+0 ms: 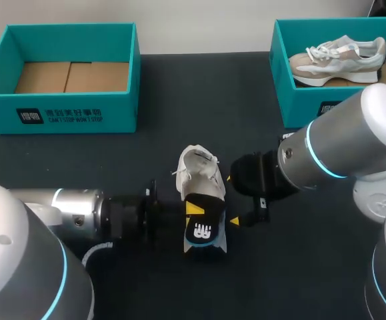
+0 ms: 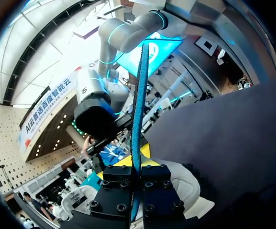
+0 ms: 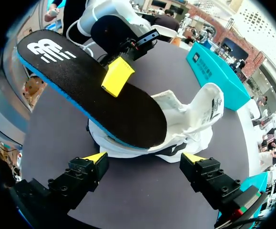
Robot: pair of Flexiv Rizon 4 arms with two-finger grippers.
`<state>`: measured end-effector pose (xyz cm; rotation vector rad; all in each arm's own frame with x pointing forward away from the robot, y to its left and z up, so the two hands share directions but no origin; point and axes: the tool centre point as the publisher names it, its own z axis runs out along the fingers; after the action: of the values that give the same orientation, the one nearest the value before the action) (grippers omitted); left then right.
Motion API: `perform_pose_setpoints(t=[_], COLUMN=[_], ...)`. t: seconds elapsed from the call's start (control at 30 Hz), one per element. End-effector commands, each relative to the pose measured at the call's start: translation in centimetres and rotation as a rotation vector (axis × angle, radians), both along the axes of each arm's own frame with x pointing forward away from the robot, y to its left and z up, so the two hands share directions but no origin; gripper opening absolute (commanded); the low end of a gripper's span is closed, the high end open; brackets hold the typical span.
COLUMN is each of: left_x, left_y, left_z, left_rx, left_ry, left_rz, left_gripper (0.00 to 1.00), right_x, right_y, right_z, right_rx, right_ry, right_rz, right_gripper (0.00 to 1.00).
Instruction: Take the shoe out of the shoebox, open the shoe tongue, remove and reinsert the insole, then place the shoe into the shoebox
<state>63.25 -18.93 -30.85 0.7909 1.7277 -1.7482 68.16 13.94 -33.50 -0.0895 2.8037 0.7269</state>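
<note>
A white shoe (image 1: pixel 199 175) lies mid-table with its tongue (image 3: pixel 213 106) folded open. The black insole (image 1: pixel 205 230) with a blue edge is all the way out of it, held above the shoe with its toe end over the opening. My left gripper (image 1: pixel 193 210) is shut on the insole (image 2: pixel 138 105), which shows edge-on between its fingers. One of its yellow fingertips (image 3: pixel 117 76) presses on the insole's (image 3: pixel 90 90) top face. My right gripper (image 1: pixel 233 200) stands open just right of the shoe; its fingers (image 3: pixel 96 158) are spread wide and hold nothing.
An empty teal shoebox (image 1: pixel 59 113) stands at the back left. A second teal box (image 1: pixel 281 80) at the back right holds another shoe (image 1: pixel 339 57). Dark table surface surrounds the white shoe.
</note>
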Motion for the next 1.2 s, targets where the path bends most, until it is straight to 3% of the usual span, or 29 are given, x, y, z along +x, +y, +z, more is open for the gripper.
perform_pose_setpoints(t=[0.03, 0.4, 0.57, 0.63, 0.93, 1.03, 1.1, 1.13, 1.17, 1.2], left_x=[1.0, 3.3, 3.3, 3.1, 1.8, 1.2, 0.9, 0.9, 0.9, 0.9], left_y=[-0.3, 0.2, 0.3, 0.4, 0.6, 0.5, 0.3, 0.1, 0.0, -0.2], left_z=[-1.0, -2.7, -2.5, -2.1, 0.1, 0.5, 0.3, 0.1, -0.1, -0.4], left_rx=[0.021, 0.044, 0.049, 0.043, 0.007, -0.001, 0.004, 0.007, 0.008, 0.008], left_ry=[-0.008, -0.006, 0.003, 0.0, -0.038, -0.047, -0.051, -0.047, -0.04, -0.039], left_rz=[0.003, 0.038, 0.043, 0.041, 0.024, 0.014, 0.008, 0.003, -0.001, -0.001], left_gripper=[0.0, 0.0, 0.02, 0.39, 0.36, 0.29, 0.19, 0.06, 0.0, 0.0], right_x=[-0.1, -0.1, -0.1, -0.1, -0.1, -0.1, -0.1, -0.1, -0.1, -0.1], right_y=[-0.1, -0.1, -0.1, -0.1, -0.1, -0.1, -0.1, -0.1, -0.1, -0.1], right_z=[-0.1, -0.1, -0.1, -0.1, -0.1, -0.1, -0.1, -0.1, -0.1, -0.1], right_rx=[0.002, 0.002, 0.002, 0.002, 0.002, 0.002, 0.002, 0.002, 0.002, 0.002], right_ry=[-0.001, -0.001, -0.001, -0.001, -0.001, -0.001, -0.001, -0.001, -0.001, -0.001], right_rz=[0.0, 0.0, 0.0, 0.0, 0.0, 0.0, 0.0, 0.0, 0.0, 0.0], right_gripper=[1.0, 1.0, 1.0, 1.0, 1.0, 1.0, 1.0, 1.0, 1.0, 1.0])
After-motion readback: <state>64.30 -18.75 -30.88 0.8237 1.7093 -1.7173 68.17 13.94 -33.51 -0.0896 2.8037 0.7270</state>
